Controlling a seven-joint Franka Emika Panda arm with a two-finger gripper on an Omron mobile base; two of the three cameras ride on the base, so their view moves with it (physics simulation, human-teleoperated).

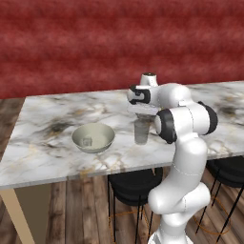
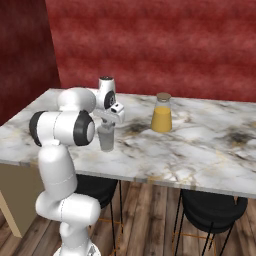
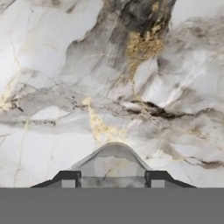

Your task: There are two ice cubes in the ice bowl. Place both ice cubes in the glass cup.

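One ice cube [image 1: 86, 141] lies in the ice bowl [image 1: 93, 137] on the marble desk [image 1: 43, 128]. The end effector [image 3: 113, 178] holds an ice cube over the glass cup [image 1: 141, 132]; cup contents unclear.

Rendered kitchen or bar area, probably: marble table [image 1: 43, 143] backed by a red wall [image 1: 95, 38], black stools [image 2: 210, 210] tucked underneath, wood plank floor [image 1: 81, 209] seen.

The glass cup [image 3: 114, 159] is being viewed from above at 6 o'clock, its rim arching between the two finger tips [image 3: 67, 178]. Marble counter [image 3: 87, 74] is being shown from 9 through 3 o'clock.
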